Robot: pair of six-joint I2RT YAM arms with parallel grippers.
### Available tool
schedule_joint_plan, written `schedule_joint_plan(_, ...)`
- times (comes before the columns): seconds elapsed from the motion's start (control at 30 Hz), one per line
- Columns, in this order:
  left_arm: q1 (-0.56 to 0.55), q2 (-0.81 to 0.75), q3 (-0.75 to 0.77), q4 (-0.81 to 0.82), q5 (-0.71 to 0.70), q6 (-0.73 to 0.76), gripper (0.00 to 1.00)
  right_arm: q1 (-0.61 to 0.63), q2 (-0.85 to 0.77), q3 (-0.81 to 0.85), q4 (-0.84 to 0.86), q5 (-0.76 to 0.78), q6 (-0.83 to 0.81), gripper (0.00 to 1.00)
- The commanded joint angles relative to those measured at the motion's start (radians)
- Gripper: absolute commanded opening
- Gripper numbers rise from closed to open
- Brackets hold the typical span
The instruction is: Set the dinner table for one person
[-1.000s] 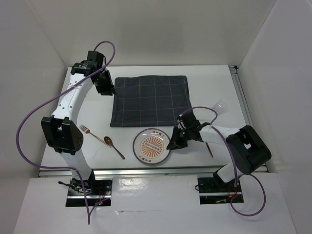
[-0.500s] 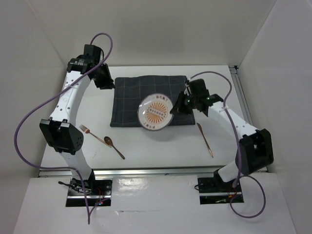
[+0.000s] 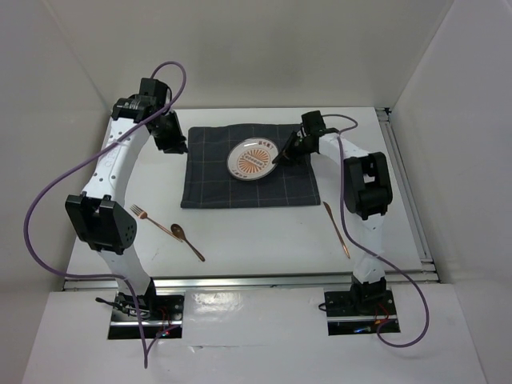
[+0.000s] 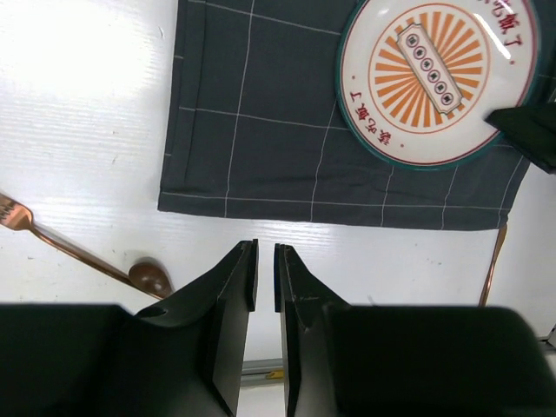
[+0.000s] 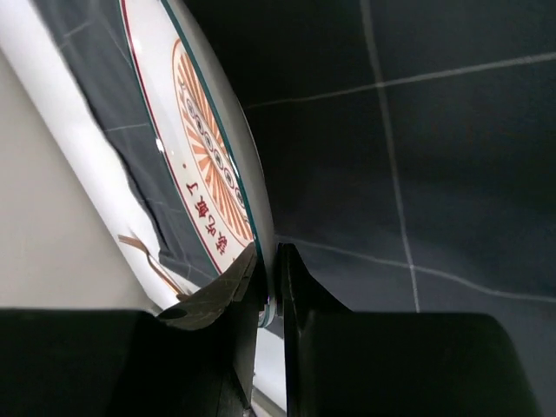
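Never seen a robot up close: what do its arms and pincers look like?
The left arm and right arm are white tubes with chunky black joints, each trailed by a purple cable. The left pincer and right pincer have flat black fingers.

On the plate (image 4: 432, 82) I see red Chinese characters curving around the orange sunburst, and a row of small marks in the strip at its centre. I cannot read any of them with certainty.
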Motion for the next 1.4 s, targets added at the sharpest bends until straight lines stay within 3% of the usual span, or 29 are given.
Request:
schedule_joint_plan(0.0,0.0,-0.053,-0.015,0.004,-0.005,-0.008,0.32,-0.001,-0.005,0.033,0.086,-0.079,0.077,0.0)
schedule_joint_plan(0.07,0.0,-0.053,-0.015,0.004,-0.005,0.001,0.33,-0.001,0.008,0.019,0.086,-0.067,0.077,0.0)
schedule_joint_plan(0.1,0.0,-0.062,-0.015,0.004,-0.005,0.001,0.33,-0.001,0.008,0.01,0.07,-0.066,0.077,0.05)
schedule_joint_plan(0.13,0.0,-0.062,-0.015,0.004,-0.005,0.001,0.33,-0.001,0.008,0.01,0.057,-0.051,0.064,0.14)
schedule_joint_plan(0.17,0.0,-0.062,-0.026,0.014,-0.005,0.001,0.33,-0.001,0.008,0.01,0.017,-0.019,0.042,0.41)
schedule_joint_plan(0.23,0.0,-0.062,-0.026,0.014,-0.005,0.001,0.33,-0.001,-0.003,0.01,-0.021,0.019,0.018,0.72)
schedule_joint_plan(0.3,0.0,-0.052,-0.026,0.023,0.006,0.001,0.33,-0.001,-0.019,0.033,-0.087,0.087,-0.027,0.92)
schedule_joint_plan(0.37,0.0,-0.052,-0.026,0.024,0.006,0.001,0.33,-0.001,-0.032,0.086,-0.15,0.171,-0.059,0.99)
schedule_joint_plan(0.57,-0.009,-0.033,-0.026,0.033,0.015,0.01,0.34,-0.022,-0.162,0.169,-0.307,0.357,-0.16,0.99)
schedule_joint_plan(0.77,-0.009,-0.071,-0.115,0.057,-0.003,0.01,0.34,-0.051,-0.317,0.022,-0.33,0.446,-0.271,0.82)
schedule_joint_plan(0.97,-0.033,-0.225,-0.501,0.103,-0.037,-0.065,0.32,0.012,-0.486,-0.287,-0.342,0.492,-0.322,0.78)
schedule_joint_plan(1.1,-0.162,-0.357,-0.734,0.145,-0.112,-0.244,0.31,0.012,-0.548,-0.404,-0.306,0.451,-0.3,0.78)
schedule_joint_plan(1.2,-0.202,-0.467,-0.894,0.187,-0.1,-0.434,0.35,0.021,-0.559,-0.413,-0.305,0.431,-0.3,0.78)
schedule_joint_plan(1.23,-0.202,-0.489,-0.929,0.207,-0.1,-0.454,0.52,0.021,-0.549,-0.413,-0.305,0.431,-0.3,0.78)
schedule_joint_plan(1.33,-0.202,-0.515,-1.008,0.231,-0.111,-0.499,0.56,0.032,-0.54,-0.403,-0.315,0.421,-0.309,0.81)
schedule_joint_plan(1.37,-0.202,-0.515,-1.031,0.231,-0.12,-0.516,0.61,0.032,-0.54,-0.392,-0.315,0.421,-0.309,0.81)
